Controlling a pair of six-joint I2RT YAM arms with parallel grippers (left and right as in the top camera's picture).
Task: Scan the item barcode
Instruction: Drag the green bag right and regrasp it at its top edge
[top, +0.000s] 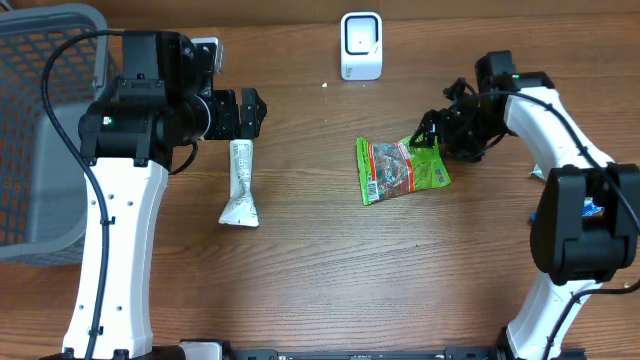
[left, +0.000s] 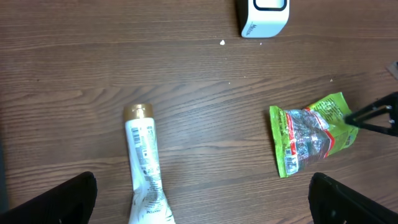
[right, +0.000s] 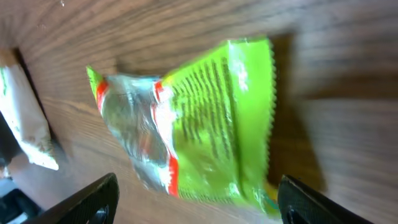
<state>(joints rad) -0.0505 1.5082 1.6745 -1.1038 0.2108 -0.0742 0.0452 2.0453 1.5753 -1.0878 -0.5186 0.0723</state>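
the item here is a green snack packet (top: 402, 170), crinkly shiny plastic with a clear window in the middle, red trim and a zigzag-cut edge. it's lying flat on the wood-grain tabletop (top: 330, 270), right of centre. its long axis runs roughly left to right in the overhead view. the printed white strip end points left and the plain green end is tipped slightly toward the far side.

the right hand (top: 428, 135) sits right at that green far-right corner. the right wrist view shows its fingers (right: 93, 199) spread wide either side of the packet, not pinching it.

the left hand (top: 250, 112) is wide too and holds nothing. it hangs over the cap end of a white squeeze tube (top: 241, 185), a soft tube with a gold cap and a flat crimped tail. the tube's long axis runs far to near, cap toward the far edge. it lies well apart from the packet.

a rounded white scanner (top: 361, 45) stands at the far edge. a grey plastic mesh basket (top: 40, 60) fills the far-left corner.
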